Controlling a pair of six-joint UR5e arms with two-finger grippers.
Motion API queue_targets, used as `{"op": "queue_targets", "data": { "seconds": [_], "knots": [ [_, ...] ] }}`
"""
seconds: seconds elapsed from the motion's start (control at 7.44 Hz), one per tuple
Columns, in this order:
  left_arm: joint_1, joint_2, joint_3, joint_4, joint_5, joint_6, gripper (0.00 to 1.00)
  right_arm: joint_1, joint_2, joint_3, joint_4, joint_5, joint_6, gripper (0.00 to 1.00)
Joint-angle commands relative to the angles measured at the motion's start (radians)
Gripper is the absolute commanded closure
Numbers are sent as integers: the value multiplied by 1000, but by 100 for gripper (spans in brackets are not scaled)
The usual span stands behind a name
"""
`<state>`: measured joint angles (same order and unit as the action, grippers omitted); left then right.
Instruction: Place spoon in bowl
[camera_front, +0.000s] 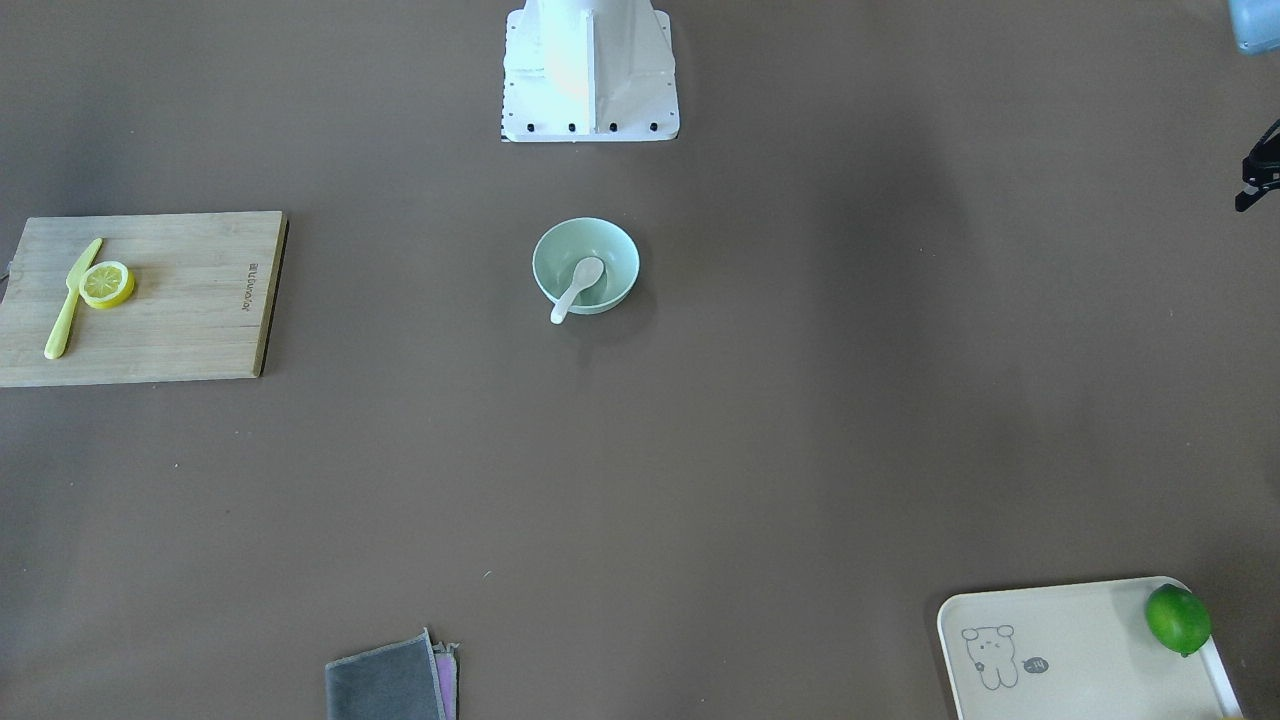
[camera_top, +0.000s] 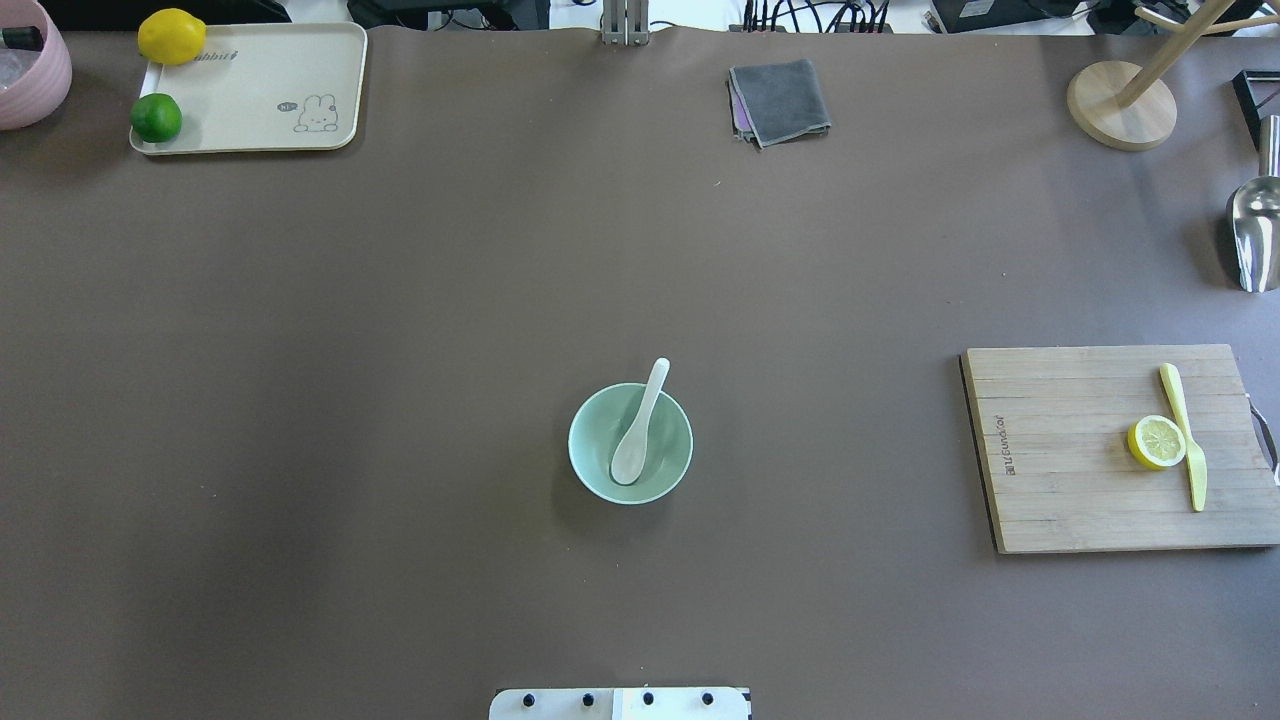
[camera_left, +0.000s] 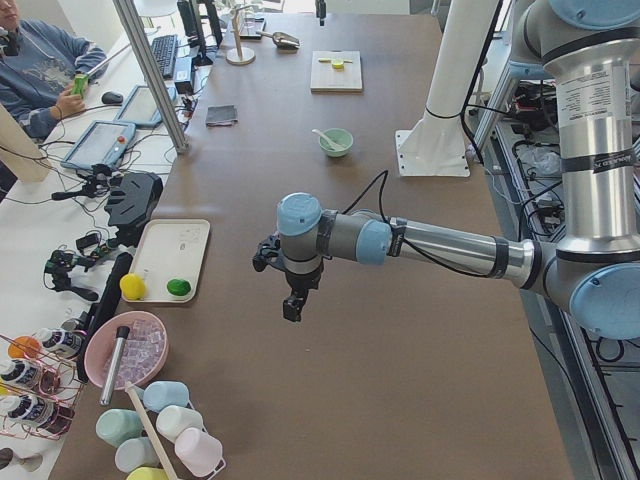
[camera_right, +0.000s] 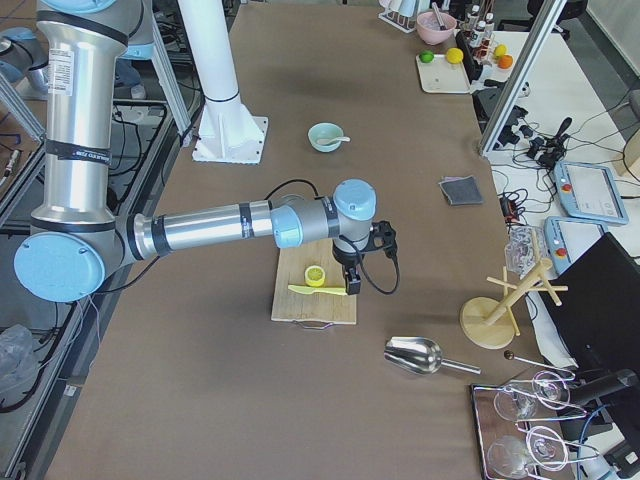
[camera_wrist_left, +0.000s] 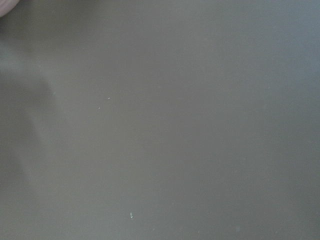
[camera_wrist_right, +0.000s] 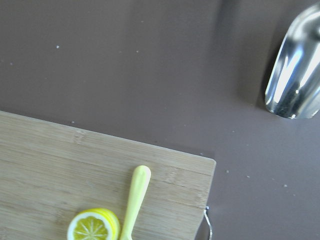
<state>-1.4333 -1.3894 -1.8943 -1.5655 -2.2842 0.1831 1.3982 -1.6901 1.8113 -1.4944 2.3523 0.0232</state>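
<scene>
The white spoon lies in the pale mint-green bowl at the table's middle, scoop on the bowl's bottom, handle over the far rim. It shows the same way in the front-facing view: spoon, bowl. My left gripper hangs above bare table near the left end, far from the bowl; I cannot tell whether it is open or shut. My right gripper hangs above the cutting board, far from the bowl; I cannot tell its state. Neither holds anything visible.
A wooden cutting board with a lemon slice and a yellow knife is on the right. A cream tray with a lime and a lemon, a grey cloth, a metal scoop and a wooden stand line the far side.
</scene>
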Motion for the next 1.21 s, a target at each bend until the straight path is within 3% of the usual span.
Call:
{"op": "queue_targets", "data": {
  "seconds": [0.0, 0.27, 0.81, 1.07],
  "knots": [
    [-70, 12, 0, -4, -6, 6, 2, 64, -3, -47, -27, 5, -107, 0],
    [-78, 10, 24, 7, -79, -7, 2, 74, 7, -44, -64, 5, -155, 0],
    [-101, -2, 9, -2, -75, -1, 2, 99, -6, -9, -55, 62, -152, 0],
    [-101, 4, 9, -2, -80, -1, 2, 120, -13, 2, -53, 47, -152, 0]
  ]
}}
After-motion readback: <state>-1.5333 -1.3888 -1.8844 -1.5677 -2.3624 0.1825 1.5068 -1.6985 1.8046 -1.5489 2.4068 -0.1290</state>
